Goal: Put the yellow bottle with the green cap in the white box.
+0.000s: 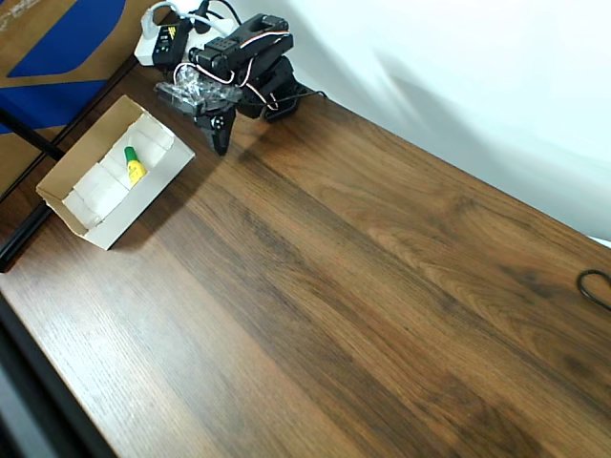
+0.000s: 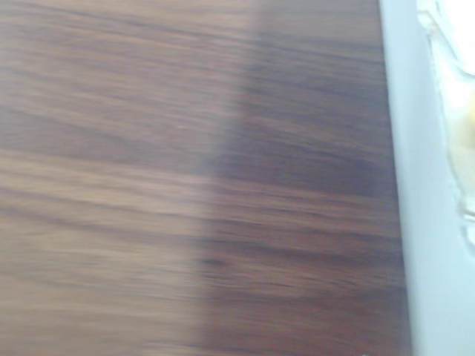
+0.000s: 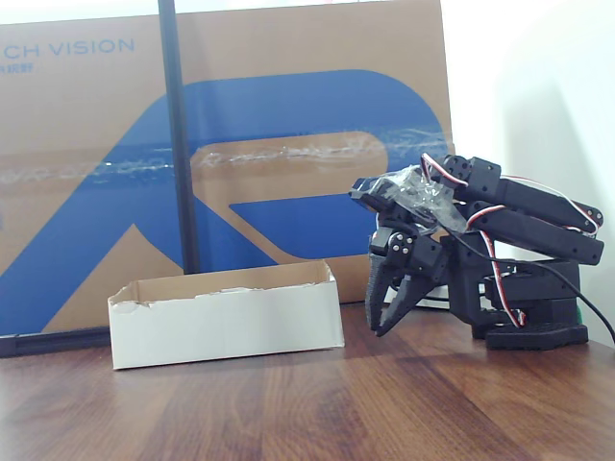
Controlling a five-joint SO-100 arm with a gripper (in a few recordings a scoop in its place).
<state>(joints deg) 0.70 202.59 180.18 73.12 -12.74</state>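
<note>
The yellow bottle with the green cap (image 1: 135, 168) lies inside the white box (image 1: 67, 196), cap pointing to the far side in the overhead view. In the fixed view the white box (image 3: 226, 322) stands on the table left of the arm, and its wall hides the bottle. My gripper (image 1: 221, 143) hangs just right of the box, fingers slanting down, tips just above the wood. The gripper (image 3: 386, 327) looks shut with nothing in it. The blurred wrist view shows wood and the box's white wall (image 2: 423, 222) at the right edge.
The black arm base (image 3: 533, 317) sits at the table's back, folded up. A big cardboard panel with blue print (image 3: 288, 144) and a black pole (image 3: 178, 144) stand behind the box. A black cable (image 1: 597, 286) lies at the right edge. Bare wood (image 1: 334, 315) spreads over the rest.
</note>
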